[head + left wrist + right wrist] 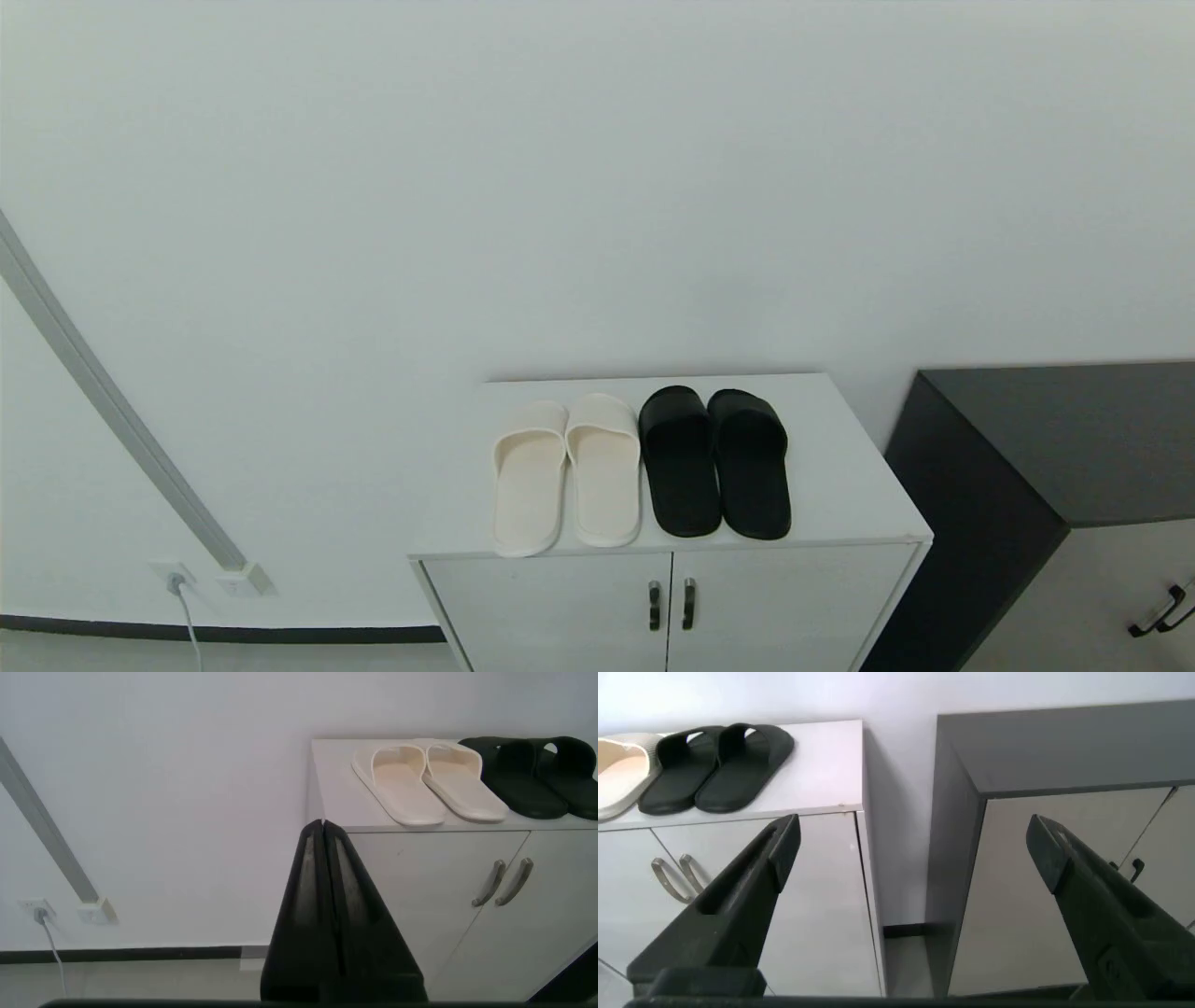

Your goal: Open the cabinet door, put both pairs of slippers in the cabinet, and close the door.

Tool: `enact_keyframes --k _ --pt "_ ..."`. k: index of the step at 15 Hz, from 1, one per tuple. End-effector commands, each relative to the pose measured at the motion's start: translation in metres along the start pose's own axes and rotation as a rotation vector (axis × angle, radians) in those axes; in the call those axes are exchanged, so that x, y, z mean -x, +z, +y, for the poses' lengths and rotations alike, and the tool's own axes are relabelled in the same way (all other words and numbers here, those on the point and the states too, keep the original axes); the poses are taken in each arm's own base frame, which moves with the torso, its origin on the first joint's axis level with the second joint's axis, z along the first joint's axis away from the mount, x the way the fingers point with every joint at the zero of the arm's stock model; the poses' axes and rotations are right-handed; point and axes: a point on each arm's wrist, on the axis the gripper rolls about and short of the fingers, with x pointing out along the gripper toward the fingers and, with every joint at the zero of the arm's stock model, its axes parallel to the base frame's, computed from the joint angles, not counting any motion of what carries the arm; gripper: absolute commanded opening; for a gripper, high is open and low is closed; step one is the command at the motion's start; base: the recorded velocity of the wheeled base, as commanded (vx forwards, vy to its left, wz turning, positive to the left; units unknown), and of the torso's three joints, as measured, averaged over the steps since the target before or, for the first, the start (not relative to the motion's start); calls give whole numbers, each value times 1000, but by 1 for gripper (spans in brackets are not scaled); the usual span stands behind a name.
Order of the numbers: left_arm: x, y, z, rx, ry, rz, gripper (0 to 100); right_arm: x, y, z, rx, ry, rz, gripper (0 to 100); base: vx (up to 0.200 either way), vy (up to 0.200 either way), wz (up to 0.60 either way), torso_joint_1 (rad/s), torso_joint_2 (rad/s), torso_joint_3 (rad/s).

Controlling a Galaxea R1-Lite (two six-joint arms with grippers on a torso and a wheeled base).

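A white two-door cabinet (560, 597) stands against the wall, both doors shut, with two dark handles (670, 603) at the middle. On its top lie a cream pair of slippers (567, 472) and, to their right, a black pair (717, 461), toes toward the wall. My left gripper (323, 833) is shut and empty, held well back from the cabinet, off its left front corner. My right gripper (910, 835) is open and empty, back from the cabinet's right front corner. The cream slippers (430, 780) and black slippers (715, 754) also show in the wrist views.
A dark-topped grey cabinet (1046, 467) stands close to the right, a narrow gap between the two. On the wall at lower left run a slanted cable duct (103, 392) and a socket with a plugged cable (175, 583).
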Motion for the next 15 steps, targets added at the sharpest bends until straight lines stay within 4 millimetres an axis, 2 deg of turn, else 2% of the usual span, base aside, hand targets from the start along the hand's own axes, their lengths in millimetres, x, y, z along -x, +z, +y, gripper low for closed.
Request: enact_keyframes --k 1,5,6,7,8,9,11,12,14,15 --pt "0 0 0 0 1 1 0 0 0 0 1 0 1 100 0 0 0 0 0 0" --pt "0 0 0 2 -1 0 0 0 0 0 1 14 -1 100 0 0 0 0 0 0" --pt "0 0 0 2 -1 0 0 1 5 0 2 12 -21 100 0 0 0 0 0 0" --pt "0 0 0 0 -1 1 0 9 49 -1 -70 36 -118 100 0 0 0 0 0 0" --pt "0 0 0 2 -1 1 0 11 78 -1 -162 68 -126 100 0 0 0 0 0 0" --pt "0 0 0 0 1 3 0 -3 89 1 -162 145 37 100 0 0 0 0 0 0" --pt "0 0 0 2 2 1 0 -22 79 4 -115 200 186 100 0 0 0 0 0 0" --pt "0 0 0 0 1 1 0 -42 78 7 -119 249 298 100 0 0 0 0 0 0" --pt "0 0 0 0 -1 1 0 -80 82 14 -118 275 385 100 0 0 0 0 0 0" --pt "0 0 0 0 -1 1 0 -89 83 16 -115 283 395 100 0 0 0 0 0 0"
